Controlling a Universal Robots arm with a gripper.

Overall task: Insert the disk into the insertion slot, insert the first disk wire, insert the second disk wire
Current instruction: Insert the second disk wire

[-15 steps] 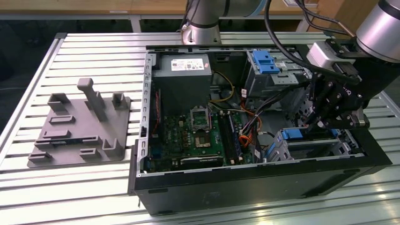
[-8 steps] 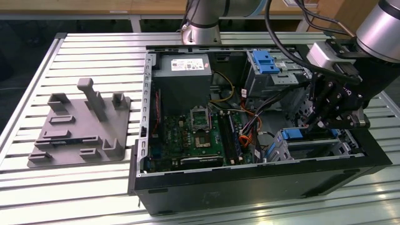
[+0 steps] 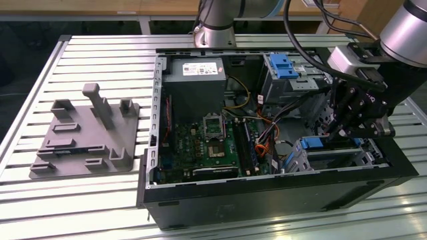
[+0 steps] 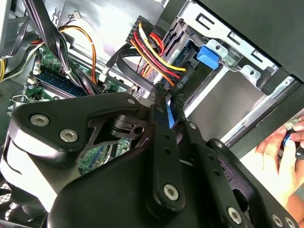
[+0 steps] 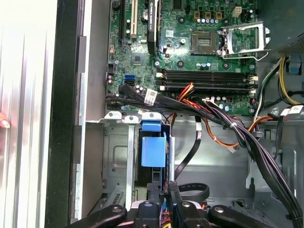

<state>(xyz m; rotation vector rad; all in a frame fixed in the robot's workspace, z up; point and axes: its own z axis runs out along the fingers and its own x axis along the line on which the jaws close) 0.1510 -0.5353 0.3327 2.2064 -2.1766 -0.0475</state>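
Pinching a black disk wire [image 4: 154,52] between nearly closed fingers, the gripper [image 4: 166,102] hangs over the blue-handled disk [image 5: 153,149] seated in the insertion slot [image 5: 118,156], aligning its connector.

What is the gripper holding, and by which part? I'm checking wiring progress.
The gripper is closed on a black flat cable, gripped at its plug end, beside the disk.

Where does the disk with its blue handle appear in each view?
Exterior view: the disk sits in the silver cage by the gripper.
Second wrist view: the disk, in the cage past the red-yellow wires.
First wrist view: the disk, in the cage.
Shared landmark: the green motherboard.
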